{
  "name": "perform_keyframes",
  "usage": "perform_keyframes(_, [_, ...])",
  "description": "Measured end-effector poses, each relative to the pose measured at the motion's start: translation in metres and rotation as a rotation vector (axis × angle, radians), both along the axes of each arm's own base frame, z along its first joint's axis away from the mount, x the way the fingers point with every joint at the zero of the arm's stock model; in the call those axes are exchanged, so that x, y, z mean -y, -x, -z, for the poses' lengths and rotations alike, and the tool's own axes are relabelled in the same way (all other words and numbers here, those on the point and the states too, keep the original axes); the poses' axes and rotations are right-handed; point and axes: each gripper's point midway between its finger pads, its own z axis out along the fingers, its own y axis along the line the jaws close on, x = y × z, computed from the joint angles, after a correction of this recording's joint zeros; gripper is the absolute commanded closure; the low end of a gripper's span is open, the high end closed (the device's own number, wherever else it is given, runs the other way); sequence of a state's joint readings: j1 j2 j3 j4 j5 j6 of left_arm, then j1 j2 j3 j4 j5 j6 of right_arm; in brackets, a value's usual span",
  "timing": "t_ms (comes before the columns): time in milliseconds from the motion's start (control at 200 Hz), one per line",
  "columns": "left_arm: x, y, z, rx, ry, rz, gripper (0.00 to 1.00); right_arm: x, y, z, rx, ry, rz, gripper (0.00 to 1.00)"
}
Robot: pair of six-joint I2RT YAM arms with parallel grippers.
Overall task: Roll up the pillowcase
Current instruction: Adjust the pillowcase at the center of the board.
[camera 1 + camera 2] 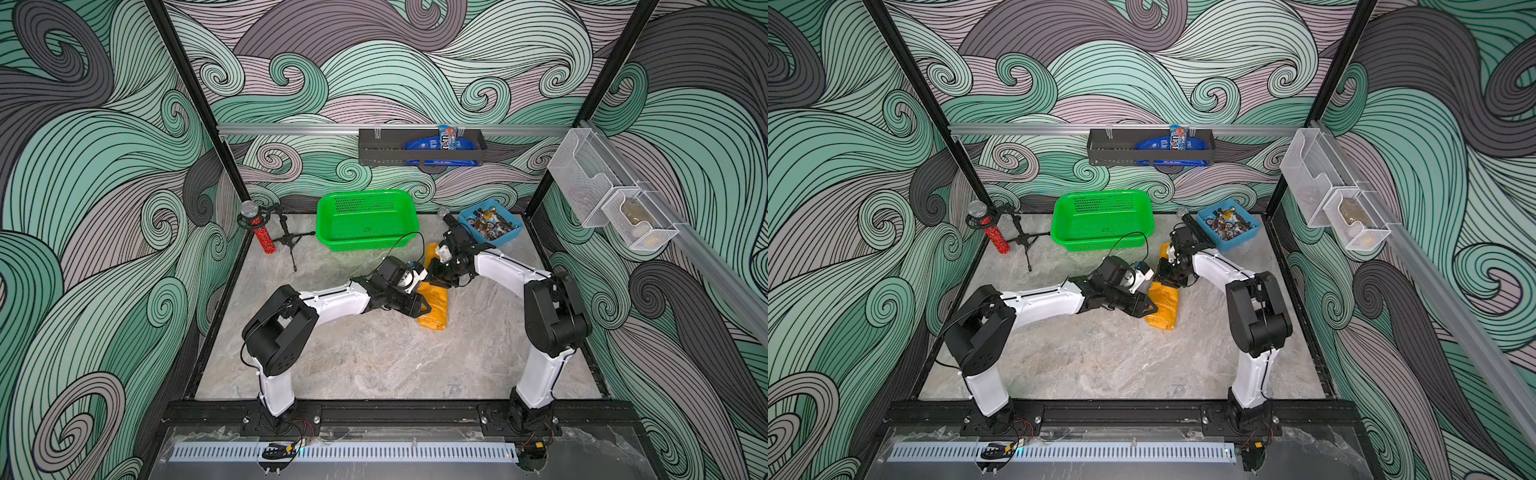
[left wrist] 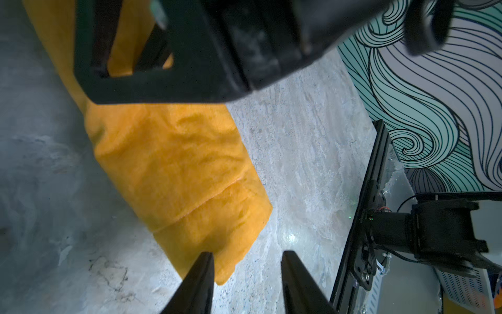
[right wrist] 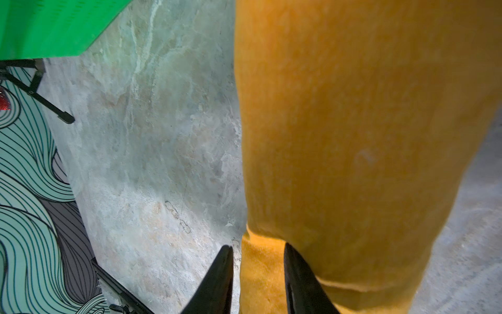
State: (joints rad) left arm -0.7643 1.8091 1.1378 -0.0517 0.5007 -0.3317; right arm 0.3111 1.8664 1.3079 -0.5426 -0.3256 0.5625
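Note:
The pillowcase (image 1: 435, 307) (image 1: 1165, 307) is a mustard-yellow roll lying mid-table, running from near to far; no print shows. My left gripper (image 1: 422, 309) (image 2: 247, 262) is low at the roll's near end, open. The cloth's corner (image 2: 190, 168) reaches just past one fingertip (image 2: 206, 269), and bare table shows in the rest of the gap. My right gripper (image 1: 438, 280) (image 3: 258, 261) hangs over the roll's far part. It is open, with a fold of the pillowcase (image 3: 353, 136) between its fingers and a sliver of table beside one finger (image 3: 224, 269).
A green basket (image 1: 409, 232) (image 3: 54, 27) stands just behind the roll. To its right is a blue bin (image 1: 512, 235) of small parts, with a black microphone (image 1: 451, 220) beside it. At the back left a red microphone (image 1: 262, 235) sits on a tripod (image 3: 51, 108). A shelf (image 1: 374, 149) hangs on the back wall.

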Motion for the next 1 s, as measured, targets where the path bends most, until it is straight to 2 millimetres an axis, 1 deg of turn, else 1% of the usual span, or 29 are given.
perform_keyframes(130, [0.01, -0.006, -0.004, 0.017, 0.014, 0.008, 0.57, 0.008, -0.007, -0.003, 0.003, -0.042, 0.023, 0.65])
perform_keyframes(200, [0.015, -0.01, 0.002, 0.02, 0.011, 0.014, 0.57, 0.011, -0.012, -0.006, 0.012, -0.061, 0.031, 0.65])
perform_keyframes(275, [0.016, -0.009, 0.013, 0.012, -0.006, 0.024, 0.57, 0.014, -0.019, -0.013, 0.029, -0.079, 0.04, 0.65])
perform_keyframes(370, [0.015, -0.008, 0.024, 0.008, -0.028, 0.035, 0.57, 0.016, -0.038, -0.026, 0.077, -0.104, 0.043, 0.66])
perform_keyframes(440, [0.015, -0.006, 0.031, 0.004, -0.043, 0.047, 0.57, 0.017, -0.054, -0.028, 0.109, -0.119, 0.044, 0.67])
perform_keyframes(525, [0.014, -0.004, 0.035, 0.0, -0.054, 0.054, 0.57, 0.018, -0.07, -0.017, 0.116, -0.127, 0.041, 0.67])
perform_keyframes(685, [0.014, -0.004, 0.037, 0.009, -0.058, 0.066, 0.57, 0.024, -0.095, 0.018, 0.095, -0.112, 0.04, 0.68])
perform_keyframes(780, [0.014, -0.003, 0.038, 0.013, -0.06, 0.069, 0.57, 0.03, -0.107, 0.034, 0.097, -0.093, 0.039, 0.68])
perform_keyframes(860, [0.013, -0.003, 0.04, 0.015, -0.063, 0.074, 0.57, 0.036, -0.111, 0.041, 0.105, -0.082, 0.037, 0.69])
perform_keyframes(1001, [0.011, -0.002, 0.047, 0.016, -0.08, 0.082, 0.57, 0.047, -0.114, 0.045, 0.134, -0.061, 0.039, 0.69])
